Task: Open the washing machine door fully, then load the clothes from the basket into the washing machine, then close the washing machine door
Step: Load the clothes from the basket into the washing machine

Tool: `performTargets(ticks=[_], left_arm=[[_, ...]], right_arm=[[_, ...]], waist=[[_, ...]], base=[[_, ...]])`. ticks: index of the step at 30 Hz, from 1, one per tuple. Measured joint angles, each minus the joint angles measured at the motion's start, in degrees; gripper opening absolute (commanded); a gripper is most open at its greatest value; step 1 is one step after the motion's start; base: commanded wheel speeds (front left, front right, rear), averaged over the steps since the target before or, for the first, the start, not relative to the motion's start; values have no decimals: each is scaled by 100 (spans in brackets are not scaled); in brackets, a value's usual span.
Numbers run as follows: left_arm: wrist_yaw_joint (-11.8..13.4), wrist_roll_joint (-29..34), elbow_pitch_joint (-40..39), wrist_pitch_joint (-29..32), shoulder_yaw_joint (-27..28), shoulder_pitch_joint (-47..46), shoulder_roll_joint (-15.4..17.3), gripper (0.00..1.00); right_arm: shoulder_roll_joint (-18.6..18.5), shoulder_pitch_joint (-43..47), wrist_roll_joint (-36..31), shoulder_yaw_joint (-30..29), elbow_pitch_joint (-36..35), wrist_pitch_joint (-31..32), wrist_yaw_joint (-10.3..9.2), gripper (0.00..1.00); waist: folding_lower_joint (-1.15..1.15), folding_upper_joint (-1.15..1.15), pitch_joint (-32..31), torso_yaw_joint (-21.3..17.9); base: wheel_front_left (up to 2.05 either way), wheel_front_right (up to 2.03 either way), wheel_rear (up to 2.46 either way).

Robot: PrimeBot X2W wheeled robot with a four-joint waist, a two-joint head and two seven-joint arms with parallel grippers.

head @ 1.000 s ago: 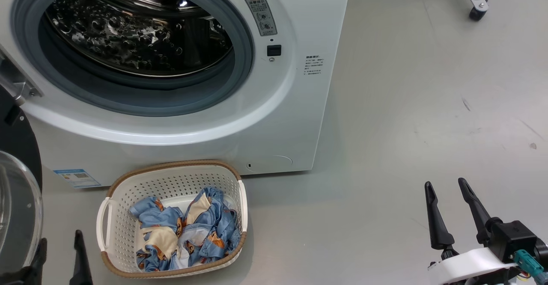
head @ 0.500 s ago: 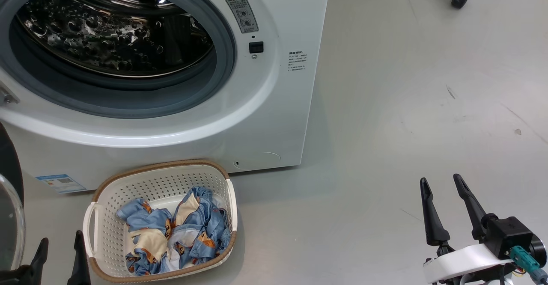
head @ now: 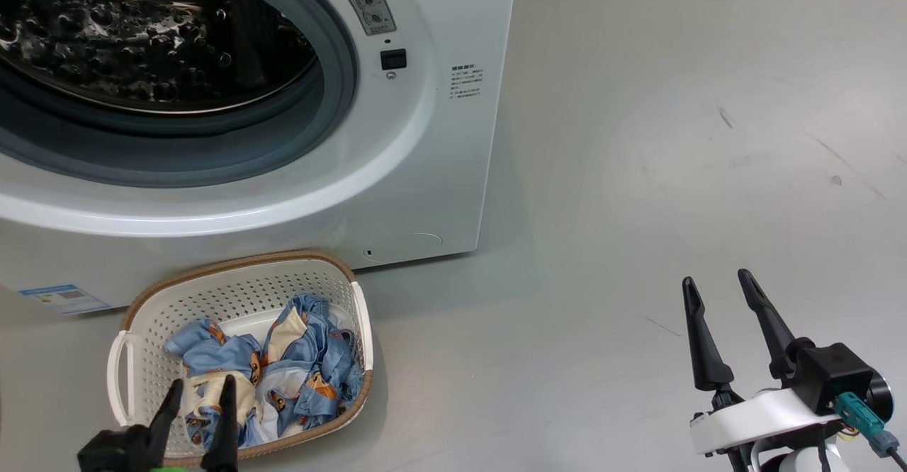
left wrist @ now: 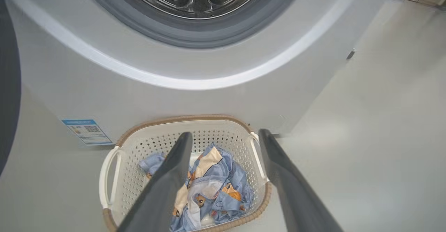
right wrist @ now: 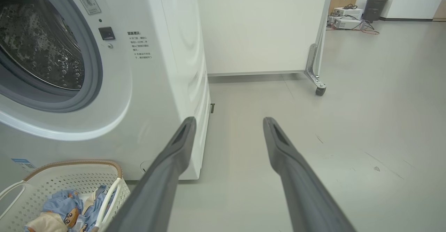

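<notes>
Okay, my left pincer (head: 200,385) is released, fingers spread, hovering over the near side of the basket (head: 234,265), with the clothes (head: 283,366) bunched inside it (blue fabric, cartoon print) and nothing gripped. Basket sits on the floor (head: 638,174) just in front of the washing machine (head: 439,139), whose drum (head: 142,47) mouth is uncovered. My right pincer (head: 717,279) is also released and empty, well off to the right above the floor, apart from basket and machine.
</notes>
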Motion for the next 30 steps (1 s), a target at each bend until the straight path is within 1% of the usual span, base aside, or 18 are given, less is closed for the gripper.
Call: performTargets(ticks=[1,3,12,16,20,30], left_arm=[[0,32,8,2,-93,-37,-170,100],[0,30,42,40,-193,-102,-285,100],[26,-73,328,258,-27,-489,-201,100],[26,-96,467,354,20,-665,-116,100],[79,-118,657,437,93,-818,-107,100],[129,-164,1094,699,146,-1161,-10,100]], right_arm=[[1,-33,0,11,-5,0,1,100],[-1,-45,0,14,-19,0,0,100],[10,-202,-1,47,-103,0,1,100],[16,-274,-2,29,-125,0,1,100],[20,-297,-3,8,-133,0,1,100],[37,-417,-12,-42,-146,0,0,100]], waist=[[0,0,24,-18],[0,0,78,-50],[0,0,447,-205],[0,0,613,-275],[0,0,767,-336],[0,0,1030,-427]], base=[[0,0,0],[0,0,0],[0,0,0],[0,0,0],[0,0,0],[0,0,0]])
